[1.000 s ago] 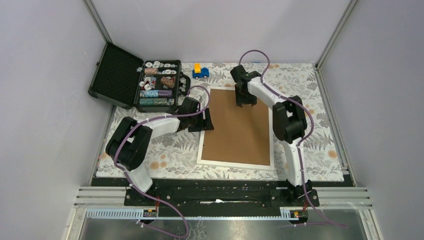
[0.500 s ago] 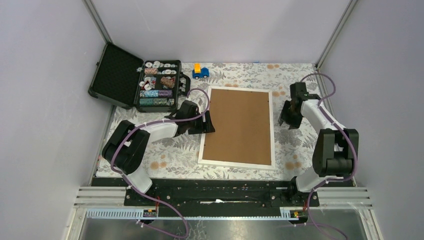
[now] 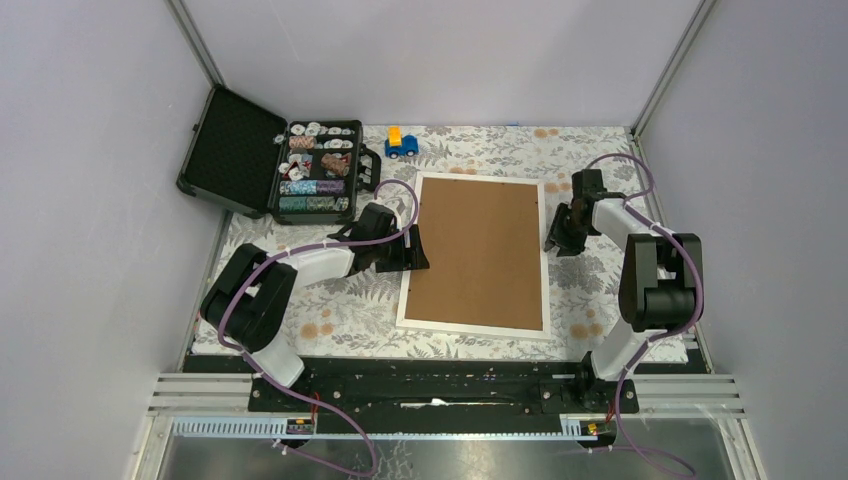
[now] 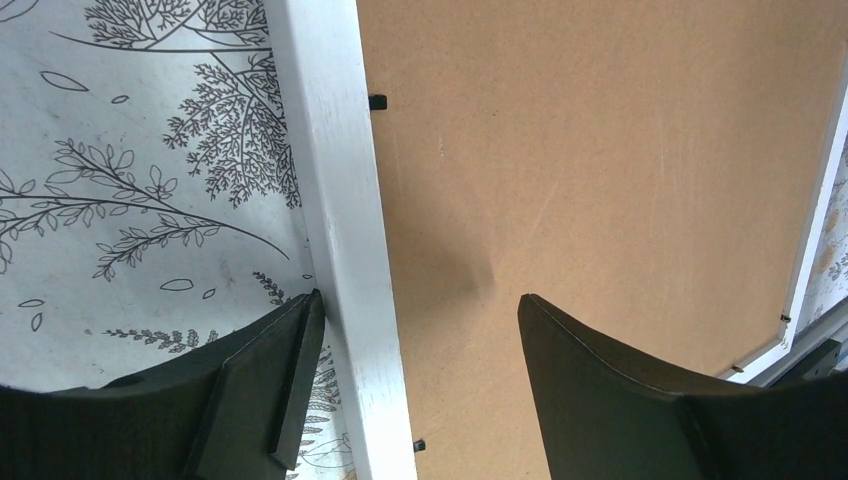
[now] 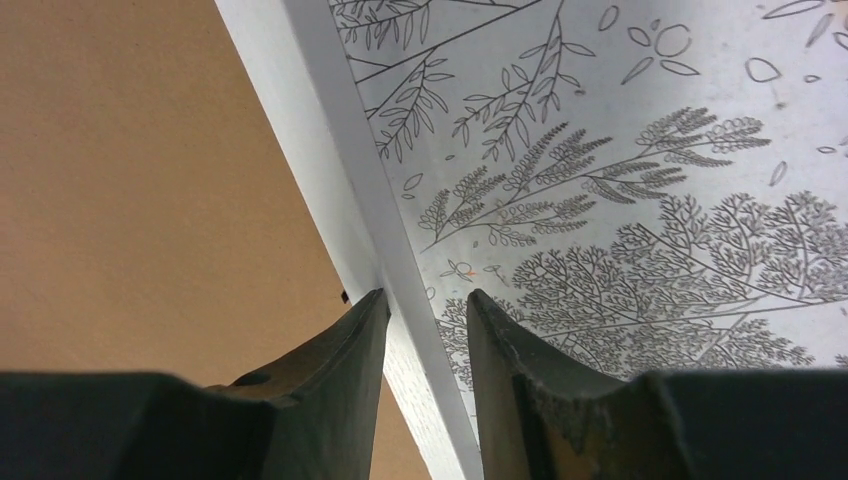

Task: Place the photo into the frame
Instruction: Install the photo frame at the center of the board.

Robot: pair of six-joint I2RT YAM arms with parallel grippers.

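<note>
Right tool (image 5: 427, 298) swung over to the one frame (image 3: 470, 328) (back up).

Obstacles — frame (image 3: 478, 255), case (image 3: 232, 150), toy car (image 3: 402, 143)

You see your right gripper (image 5: 425, 305) at the edge of the frame (image 5: 300, 100). Its two dark fingers (image 5: 320, 390) stand apart, one on each side of the white moulding, which runs slanted from the top left down between them. The finger at the left of the picture is over the brown back (image 5: 130, 180), just beside a small black tab (image 5: 344, 296). Between the moulding and the other finger a thin strip of the leaf-patterned cloth (image 5: 650, 200) shows, so the jaws do not clamp it. The cloth fills the right side.
</note>
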